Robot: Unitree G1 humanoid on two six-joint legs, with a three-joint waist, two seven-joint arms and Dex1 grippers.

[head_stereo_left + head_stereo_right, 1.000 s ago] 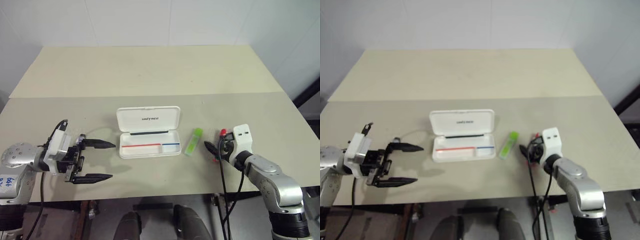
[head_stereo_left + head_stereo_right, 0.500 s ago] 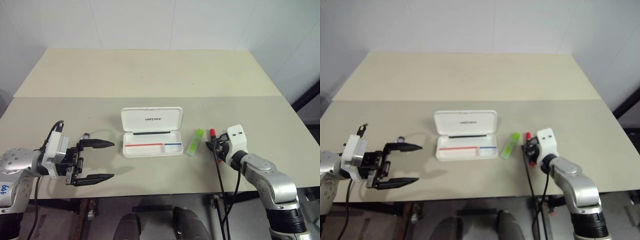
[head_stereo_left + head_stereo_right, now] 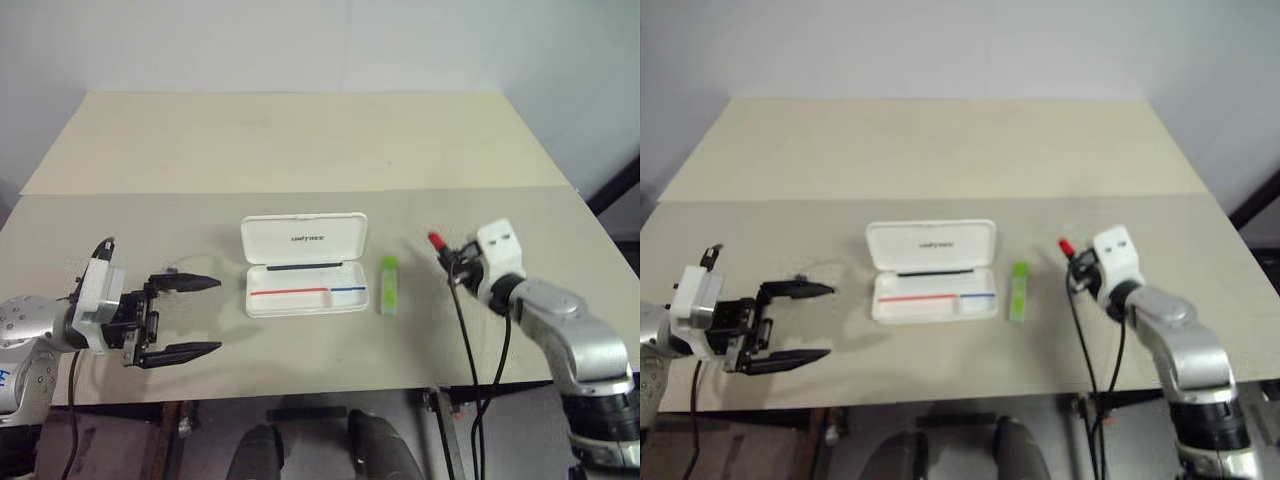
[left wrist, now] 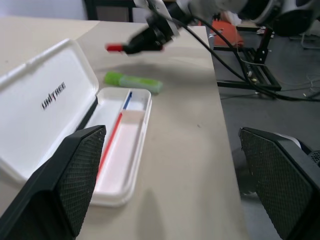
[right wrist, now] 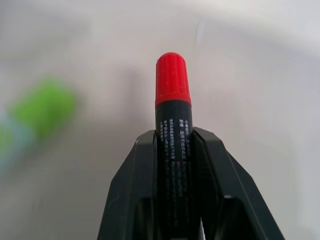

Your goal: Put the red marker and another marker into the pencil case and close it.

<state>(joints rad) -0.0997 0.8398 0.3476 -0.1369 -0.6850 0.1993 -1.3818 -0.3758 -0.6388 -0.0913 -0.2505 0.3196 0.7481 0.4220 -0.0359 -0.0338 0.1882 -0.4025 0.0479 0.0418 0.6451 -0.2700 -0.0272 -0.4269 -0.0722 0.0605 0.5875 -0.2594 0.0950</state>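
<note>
Looking down from the head camera, the white pencil case (image 3: 303, 265) is seen lying open at the table's (image 3: 300, 140) centre, lid raised toward twelve o'clock, red and blue stripes showing in its tray. The light-green marker (image 3: 388, 285) lies flat on the table just beside the case at its three o'clock. Further toward three o'clock, the right gripper (image 3: 452, 256) is clamped on the red marker (image 3: 438, 241), which is held clear of the tabletop with its red end pointing toward the case. At nine o'clock the left gripper (image 3: 185, 316) hovers with fingers spread wide, gripping nothing. From the left wrist camera, the open case (image 4: 75, 130), the green marker (image 4: 132, 82) and the carried red marker (image 4: 131, 48) are seen in a row. From the right wrist camera, both fingers (image 5: 136, 190) are seen pressed against the marker's (image 5: 171, 115) dark barrel. The carry is best done by passing above the green marker, which lies in the path, then lowering the red marker lengthwise into the tray.
</note>
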